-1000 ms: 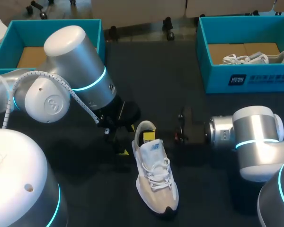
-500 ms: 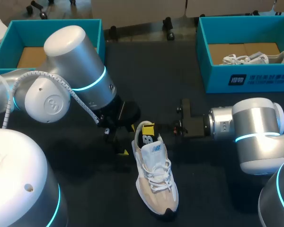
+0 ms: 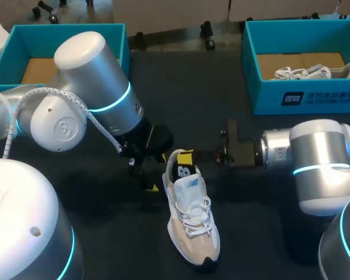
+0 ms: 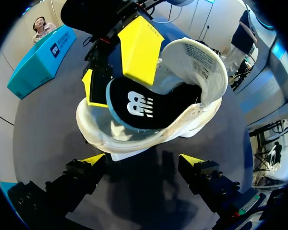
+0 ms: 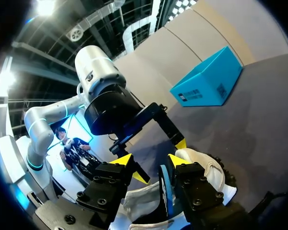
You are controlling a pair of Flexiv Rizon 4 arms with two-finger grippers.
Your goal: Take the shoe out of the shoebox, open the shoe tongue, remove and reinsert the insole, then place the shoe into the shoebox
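Left fingers (image 4: 92, 161) hang released just short of the shoe (image 4: 201, 108); right fingers (image 5: 125, 160) stand spread at its heel.

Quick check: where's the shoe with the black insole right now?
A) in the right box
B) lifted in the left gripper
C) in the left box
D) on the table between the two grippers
D: the shoe lies on the table, with the left gripper open and empty near its heel and the right gripper at its opening.
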